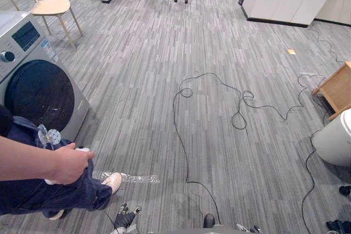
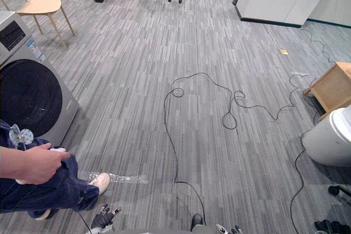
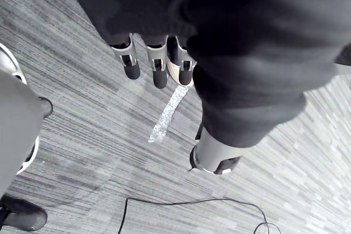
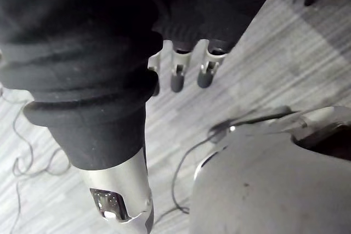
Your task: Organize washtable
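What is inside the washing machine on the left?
The washing machine has its round door shut, and the dark glass shows nothing of the drum. A person's trouser leg covers the door's lower edge. Whatever is inside cannot be seen.

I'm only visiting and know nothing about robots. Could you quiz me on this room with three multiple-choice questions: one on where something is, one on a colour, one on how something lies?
1. Where does the washing machine stand?
A) on the robot's left
B) on the robot's right
C) far off by the white cabinet

2. What colour is the seat of the chair?
A) red
B) pale wood
C) blue

3. How is the clear plastic strip placed?
A) standing upright
B) lying flat
C) on top of the chair

Answers:
1 A: it sits at the left edge of both eye views.
2 B: the seat is light tan.
3 B: it lies lengthwise beside a person's shoe.
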Tool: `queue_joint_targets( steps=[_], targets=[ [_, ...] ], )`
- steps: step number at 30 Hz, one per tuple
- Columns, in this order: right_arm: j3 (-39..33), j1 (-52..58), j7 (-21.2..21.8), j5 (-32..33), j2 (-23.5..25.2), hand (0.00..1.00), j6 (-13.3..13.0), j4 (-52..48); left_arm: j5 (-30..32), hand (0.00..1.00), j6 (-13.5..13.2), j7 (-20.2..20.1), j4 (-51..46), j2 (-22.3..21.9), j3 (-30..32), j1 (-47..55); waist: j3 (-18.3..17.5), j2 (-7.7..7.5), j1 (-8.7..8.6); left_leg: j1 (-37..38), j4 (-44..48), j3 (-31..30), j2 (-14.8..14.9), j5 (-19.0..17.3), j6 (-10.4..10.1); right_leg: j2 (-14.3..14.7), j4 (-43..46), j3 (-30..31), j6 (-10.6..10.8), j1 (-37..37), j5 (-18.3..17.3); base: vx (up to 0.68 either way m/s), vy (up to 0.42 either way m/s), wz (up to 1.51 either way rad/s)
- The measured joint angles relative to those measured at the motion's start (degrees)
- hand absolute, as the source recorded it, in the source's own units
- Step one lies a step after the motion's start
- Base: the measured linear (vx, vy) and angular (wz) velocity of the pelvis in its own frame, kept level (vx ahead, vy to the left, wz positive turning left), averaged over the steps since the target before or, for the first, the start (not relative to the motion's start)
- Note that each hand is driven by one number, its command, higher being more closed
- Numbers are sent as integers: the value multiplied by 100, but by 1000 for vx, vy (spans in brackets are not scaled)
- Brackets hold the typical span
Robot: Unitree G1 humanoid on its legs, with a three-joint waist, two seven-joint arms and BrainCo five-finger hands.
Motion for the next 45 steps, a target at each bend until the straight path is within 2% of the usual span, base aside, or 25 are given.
queue_joint_targets(
  steps=[1,3,4,5,6,7,9,11,15,17,19,20,27,30,31,33,34,35,36,37,38,39,42,43,45],
  targets=[
    [22,2,5,-1,9,0,-1,0,-3,0,-3,-1,-17,15,2,-2,24,-36,14,-84,473,-26,105,-61,30,-29,103,65,-19,40,-125,64,-28,-31],
    [36,3,5,-26,-3,0,-4,-3,-6,0,-7,-3,-39,19,7,-16,29,-63,37,-471,1584,-513,282,-221,204,-80,233,290,-19,43,-265,75,5,-47],
    [127,6,6,-74,-39,0,-10,2,-9,0,-17,1,-37,7,4,-65,56,-57,173,-786,1767,-1481,153,-533,223,-116,236,534,38,13,-336,25,108,-65],
    [150,-104,4,-177,-215,0,-4,63,0,0,-46,-1,-27,-92,-20,-100,165,166,163,-906,1392,-2358,47,-646,156,-68,230,636,137,13,-348,-6,142,-61],
    [146,-145,-4,-227,-284,0,-6,101,1,0,-45,-2,-18,-143,-48,-115,216,277,132,-923,1138,-2635,45,-676,129,-47,245,664,209,11,-348,-24,161,-51],
    [159,-149,3,-250,-376,0,-4,93,-2,0,-45,16,3,-218,-107,-143,204,390,157,-771,715,-2860,-72,-704,142,23,226,759,414,-49,-331,-20,109,-30],
    [244,-131,7,-404,-411,0,27,119,9,0,-41,10,44,-101,-311,-156,154,353,151,-697,414,-2754,-225,-596,247,-87,154,841,445,-104,-305,-8,123,-22],
    [223,-116,1,-397,-383,0,42,220,49,0,-41,28,63,-70,-364,-152,112,338,156,-568,239,-2674,-288,-542,246,-109,103,927,442,-86,-302,19,100,-21],
    [97,3,-3,-202,-266,0,71,287,132,0,-10,-9,405,-27,-427,-189,-197,324,99,-425,65,-2681,-350,-520,235,-79,-256,948,520,94,-231,86,40,-11],
    [-8,3,1,-163,-256,0,89,347,234,0,-4,-10,504,-34,-429,-209,-243,353,-6,-352,54,-2741,-348,-519,234,-75,-371,920,519,221,-229,97,9,0],
    [-26,13,5,-163,-281,0,89,354,296,0,-1,-13,591,-47,-435,-215,-288,421,-24,-283,53,-2765,-358,-519,234,-77,-434,923,518,306,-229,106,11,-5],
    [153,-89,13,-221,-222,0,120,492,353,0,3,-111,659,134,-489,-397,-58,107,-5,-300,-785,-3089,-265,257,153,-6,-141,537,438,352,-523,67,9,-6],
    [120,-92,46,-210,-214,0,118,499,329,0,4,-123,660,152,-460,-407,-53,87,-7,-486,-741,-3118,-260,257,153,-8,-145,504,422,202,-500,-2,0,2],
    [63,-147,113,-163,-210,0,120,526,324,0,8,-126,659,163,-375,-425,-4,56,-6,-573,-740,-3012,-255,256,152,3,-144,600,420,65,-460,-10,6,-19],
    [-9,-178,121,-154,-179,0,127,561,323,0,10,-129,656,204,-361,-435,42,-6,-3,-619,-739,-2944,-259,254,152,2,-142,659,433,-16,-431,-19,19,-22],
    [-46,-284,124,-108,-148,0,132,632,315,0,13,-136,619,229,-206,-460,131,-37,-2,-678,-674,-2820,-264,203,162,-5,-55,755,446,-143,-425,-28,22,-29],
    [-54,-338,122,-61,-131,0,135,653,247,0,11,-137,591,238,-118,-480,237,-111,-3,-786,-457,-2790,-250,73,182,-9,100,771,473,-257,-446,-58,23,-34],
    [-55,-409,126,41,-104,0,134,645,210,0,16,-143,587,250,-10,-562,382,-96,-2,-962,-48,-2758,-204,-181,223,-42,429,774,542,-420,-549,-102,28,-27],
    [-54,-467,129,202,-84,0,130,594,162,0,37,-137,552,247,31,-627,562,-124,-7,-1053,235,-2734,-151,-415,308,-91,1012,756,546,-676,-729,-107,21,-19],
    [-55,-491,132,313,-73,0,128,568,128,0,59,-135,515,242,27,-646,660,-131,-14,-1015,289,-2728,-157,-458,355,-116,1414,738,534,-827,-791,-106,34,-14],
    [-54,-491,136,536,-80,0,103,470,119,0,68,-118,498,233,25,-680,858,-30,-27,-864,276,-2726,-149,-488,463,-107,2331,668,496,-1272,-867,-81,52,-8],
    [-41,-482,129,681,-115,0,92,435,118,0,89,-111,504,253,23,-679,874,-15,-36,-745,271,-2707,-94,-544,485,-95,2520,570,435,-1507,-990,-23,88,-7],
    [-2,-434,114,818,-111,0,85,443,119,0,98,-111,513,247,17,-678,878,-19,-45,-544,184,-2701,2,-685,413,42,1890,356,418,-1859,-923,133,58,0],
    [27,-416,111,934,-96,0,86,442,119,0,119,-112,526,249,16,-678,878,-17,-106,-375,65,-2751,39,-777,307,111,1115,216,437,-1979,-703,270,7,16],
    [23,-401,109,981,-67,0,82,443,123,0,165,-117,653,241,12,-696,874,-24,-206,-20,-275,-2850,-34,-833,131,92,232,116,471,-1981,-429,448,-57,32]
  ],
)
